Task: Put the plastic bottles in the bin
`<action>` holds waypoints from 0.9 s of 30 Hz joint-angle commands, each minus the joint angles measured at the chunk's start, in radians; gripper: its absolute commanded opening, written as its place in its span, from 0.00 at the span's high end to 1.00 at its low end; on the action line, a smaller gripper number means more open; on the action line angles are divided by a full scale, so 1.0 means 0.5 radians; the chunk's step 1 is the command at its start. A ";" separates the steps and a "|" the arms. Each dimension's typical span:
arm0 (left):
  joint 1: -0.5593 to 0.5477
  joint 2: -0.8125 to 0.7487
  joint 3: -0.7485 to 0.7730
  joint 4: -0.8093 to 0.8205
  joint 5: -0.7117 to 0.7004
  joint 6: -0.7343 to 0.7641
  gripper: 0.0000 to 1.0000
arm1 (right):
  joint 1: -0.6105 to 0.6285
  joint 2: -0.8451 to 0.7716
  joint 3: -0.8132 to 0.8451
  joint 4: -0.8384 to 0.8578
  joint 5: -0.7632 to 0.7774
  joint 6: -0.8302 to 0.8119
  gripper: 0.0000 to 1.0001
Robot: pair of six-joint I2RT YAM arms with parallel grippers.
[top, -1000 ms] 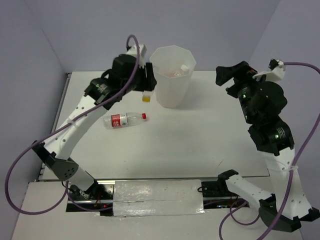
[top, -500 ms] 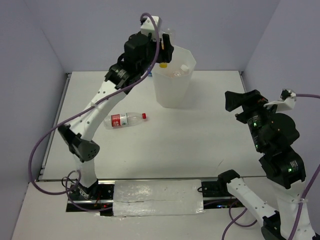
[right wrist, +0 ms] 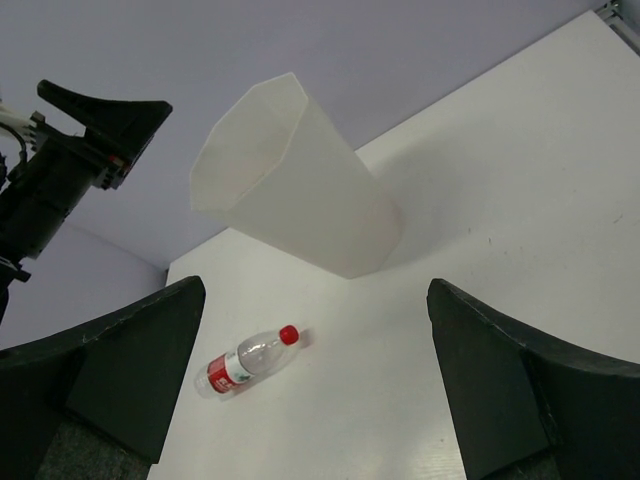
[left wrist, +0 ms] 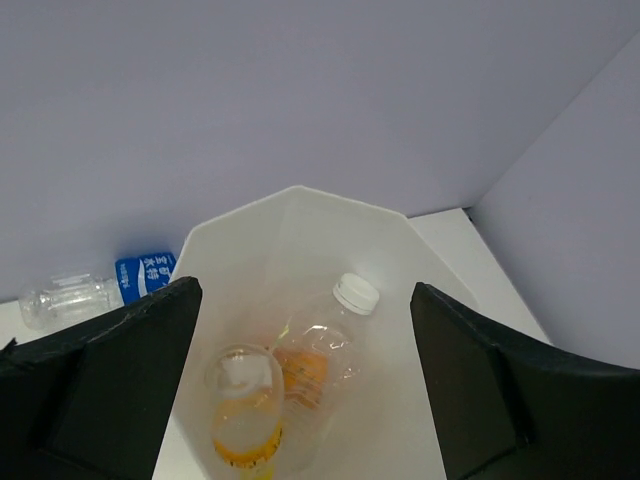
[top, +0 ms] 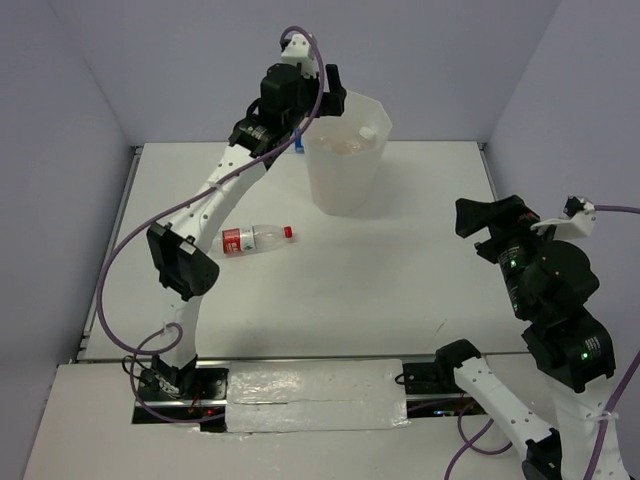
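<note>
The bin stands at the back of the table. My left gripper hangs open over its rim with nothing between its fingers. From the left wrist view I look down into the bin. Inside lie a wide clear bottle with a white cap, a clear bottle with yellow at its lower end and an orange bottle under them. A blue-labelled bottle lies on the table behind the bin. A red-labelled bottle lies left of centre. My right gripper is open and empty, high at the right.
Grey walls close in the table on the left, back and right. The left arm's links arch above the table's left half, over the red-labelled bottle's side. A taped strip runs along the near edge.
My left gripper rose from beside the bin to above its rim and opened; the yellow-capped bottle it carried now lies inside the bin. The right arm drew back toward the near right.
</note>
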 commanded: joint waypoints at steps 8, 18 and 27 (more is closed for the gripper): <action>-0.004 -1.014 -0.815 -0.449 -0.574 -0.688 0.02 | 0.016 0.093 -0.122 0.211 -0.087 0.006 0.00; 0.339 -1.448 -1.887 -1.257 -0.634 -2.033 0.01 | 0.019 0.161 -0.186 0.281 -0.204 0.031 0.00; 0.585 -1.058 -1.914 -1.549 -0.398 -2.448 0.00 | 0.022 0.090 -0.287 0.244 -0.247 0.105 0.00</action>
